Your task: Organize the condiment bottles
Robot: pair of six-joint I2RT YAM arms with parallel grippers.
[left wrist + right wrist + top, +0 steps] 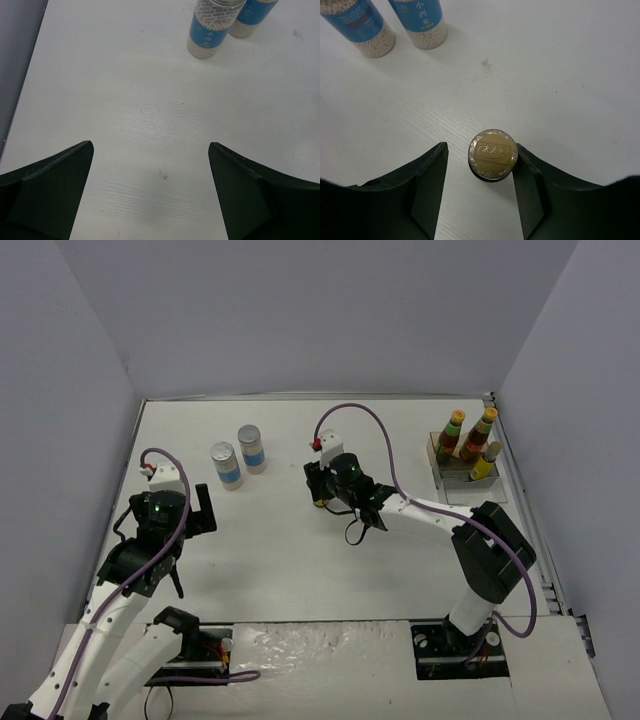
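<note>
From above, the right fingers (320, 495) reach down at the middle of the counter (260, 560); the left fingers (170, 512) sit at 9 o'clock. The left wrist shows them wide open and empty, two cylinders (212, 25) at 1 o'clock. The right wrist shows a yellow-capped bottle (493, 154) upright between half-shut fingers: touched at 3 o'clock, a gap at 9.

Two white-and-black arms trailing purple cables

The left arm (100, 612) and right arm (425, 511) have white tube links, black joint housings and a small green light near each wrist. The right arm has a bulky black block at its elbow. A purple cable (355, 408) runs along each arm to a red-and-white plug. The fingers (50, 192) are matte black, broad and wedge-shaped.
</note>
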